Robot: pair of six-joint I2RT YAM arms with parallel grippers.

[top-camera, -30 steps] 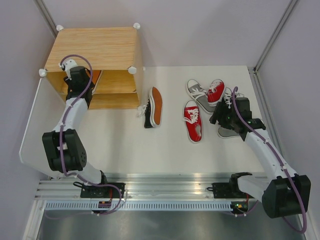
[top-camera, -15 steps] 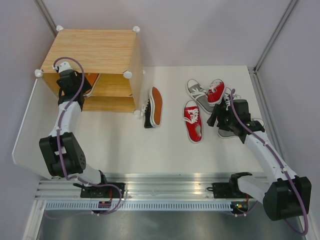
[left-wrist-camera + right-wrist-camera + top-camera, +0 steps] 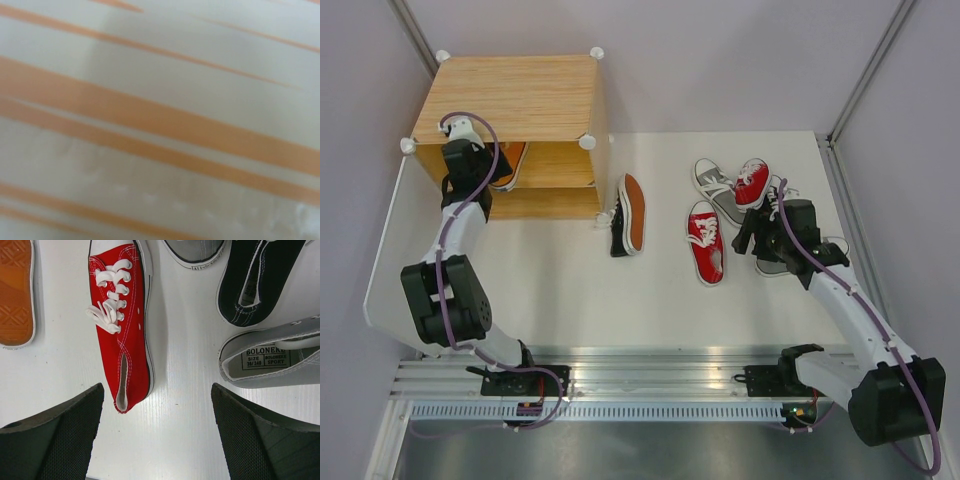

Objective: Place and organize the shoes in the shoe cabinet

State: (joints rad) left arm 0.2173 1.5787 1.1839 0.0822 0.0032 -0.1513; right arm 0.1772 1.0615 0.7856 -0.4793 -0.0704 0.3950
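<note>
Shoes, top view: one orange shoe (image 3: 508,165) sits in the upper compartment of the shoe cabinet (image 3: 510,95), upper left of frame; the rest lie loose on the surface (image 3: 550,290). Left hand (image 3: 468,152) reaches into the cabinet opening just beside that orange shoe. Its fingers are hidden, though it is open wide; can't tell whether it holds anything. Frame centre: black shoe (image 3: 623,218) on its side, orange sole showing, long axis up-frame. To its right are a red shoe (image 3: 705,243), then a second red shoe (image 3: 752,183) touching a grey shoe (image 3: 713,183). Right hand (image 3: 753,235) hovers over that cluster, clearly the nearer arm. Left wrist view: blurred white and orange stripes only, nothing usable. Right wrist view: the hand is spread wide and empty, fingers (image 3: 55,440) at the lower corners. The red shoe lies toe up-frame with its heel just above the left finger, so it is left of the gap's centre, long axis square to the closing line. Likely next pick; needs a shift left first. In the way: second grey shoe (image 3: 280,357) near the right finger, second black shoe (image 3: 260,280) upper right.
</note>
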